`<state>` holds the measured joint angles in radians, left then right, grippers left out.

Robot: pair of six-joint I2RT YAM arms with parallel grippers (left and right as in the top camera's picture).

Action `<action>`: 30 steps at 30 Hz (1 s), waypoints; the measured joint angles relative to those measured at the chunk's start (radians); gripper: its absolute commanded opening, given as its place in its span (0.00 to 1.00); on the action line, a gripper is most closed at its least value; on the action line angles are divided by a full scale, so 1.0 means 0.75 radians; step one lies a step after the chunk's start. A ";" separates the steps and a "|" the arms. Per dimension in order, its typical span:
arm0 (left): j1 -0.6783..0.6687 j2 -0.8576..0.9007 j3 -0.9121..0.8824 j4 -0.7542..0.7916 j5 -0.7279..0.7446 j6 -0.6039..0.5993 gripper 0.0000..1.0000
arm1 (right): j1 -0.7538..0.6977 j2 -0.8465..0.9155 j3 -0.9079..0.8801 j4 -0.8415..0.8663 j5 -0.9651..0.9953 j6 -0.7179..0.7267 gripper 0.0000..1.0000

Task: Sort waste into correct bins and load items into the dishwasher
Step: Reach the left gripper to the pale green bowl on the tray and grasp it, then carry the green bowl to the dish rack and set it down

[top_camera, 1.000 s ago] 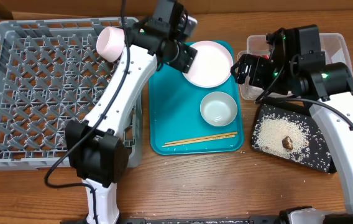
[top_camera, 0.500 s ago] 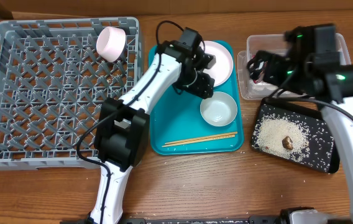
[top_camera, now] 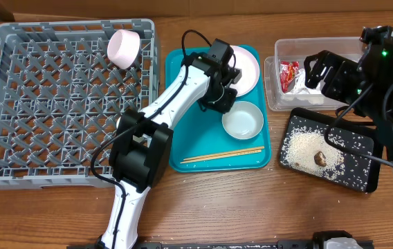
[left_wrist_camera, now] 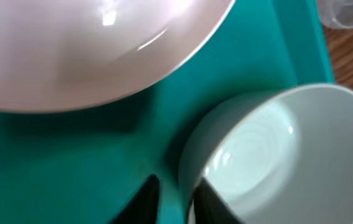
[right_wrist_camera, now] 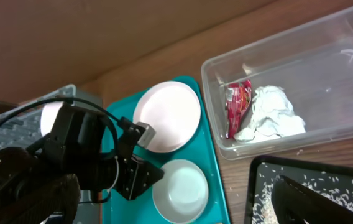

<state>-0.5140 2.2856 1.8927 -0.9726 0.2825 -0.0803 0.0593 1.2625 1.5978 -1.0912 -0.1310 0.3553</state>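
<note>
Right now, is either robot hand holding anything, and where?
The left gripper is closing on the small round white bowl's rim but doesn't hold it yet. The right gripper is open and holds nothing.

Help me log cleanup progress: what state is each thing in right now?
cup, tipped on its side in the rack
plate, empty, on the teal tray
bowl, upright, empty, same tray
chopsticks, lying together on that tray
wrapper, in the clear tub
tissue, in the tub beside it
rice, spread in the black tray with a brown lump
left gripper, jaws narrow, astride the bowl's rim
right gripper, open, empty, above the tub
</note>
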 measured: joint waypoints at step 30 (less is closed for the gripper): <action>0.190 -0.418 0.117 -0.219 -1.177 -0.218 0.04 | 0.000 0.067 0.000 -0.030 0.011 0.009 1.00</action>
<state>-0.3717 1.9720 1.9804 -1.1370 -0.6006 -0.2440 0.0593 1.3128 1.5978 -1.1137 -0.1226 0.3622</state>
